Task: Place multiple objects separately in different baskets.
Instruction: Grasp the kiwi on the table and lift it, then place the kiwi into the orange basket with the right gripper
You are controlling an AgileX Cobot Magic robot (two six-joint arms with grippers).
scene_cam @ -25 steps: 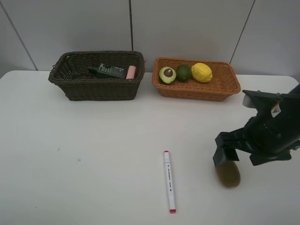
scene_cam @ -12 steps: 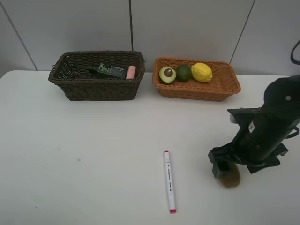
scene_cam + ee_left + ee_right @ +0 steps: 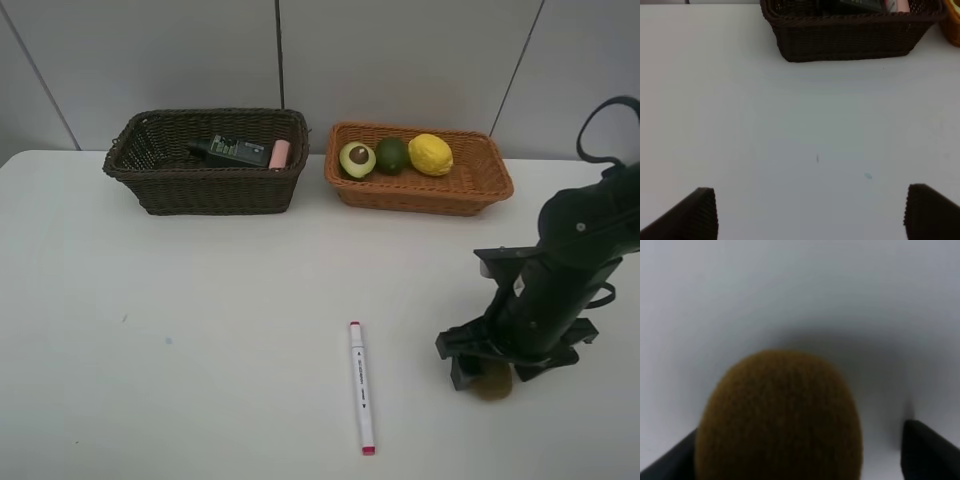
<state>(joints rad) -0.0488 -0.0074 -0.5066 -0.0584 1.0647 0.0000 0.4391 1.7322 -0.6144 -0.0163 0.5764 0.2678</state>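
Observation:
A brown kiwi (image 3: pixel 493 384) lies on the white table at the front right. My right gripper (image 3: pixel 486 368) stands low over it, open, with one finger on each side. The right wrist view shows the kiwi (image 3: pixel 780 415) close up between the fingertips (image 3: pixel 927 450). A white marker (image 3: pixel 361 387) lies on the table to the kiwi's left. The dark brown basket (image 3: pixel 210 192) holds the dark green bottle (image 3: pixel 235 152) and pink bottle (image 3: pixel 280 153). The light basket (image 3: pixel 420 196) holds the avocado half (image 3: pixel 357 159), lime (image 3: pixel 391 155) and lemon (image 3: pixel 430 154). My left gripper (image 3: pixel 812 215) is open and empty. The eraser is not in view.
The left wrist view shows the dark basket (image 3: pixel 850 37) ahead across bare white table (image 3: pixel 805 130). The table's front edge is not in view. A grey panelled wall (image 3: pixel 400 60) rises behind the baskets.
My right arm has moved left and down, bringing its open gripper lower around the kiwi. The kiwi, the marker and the baskets have not moved.

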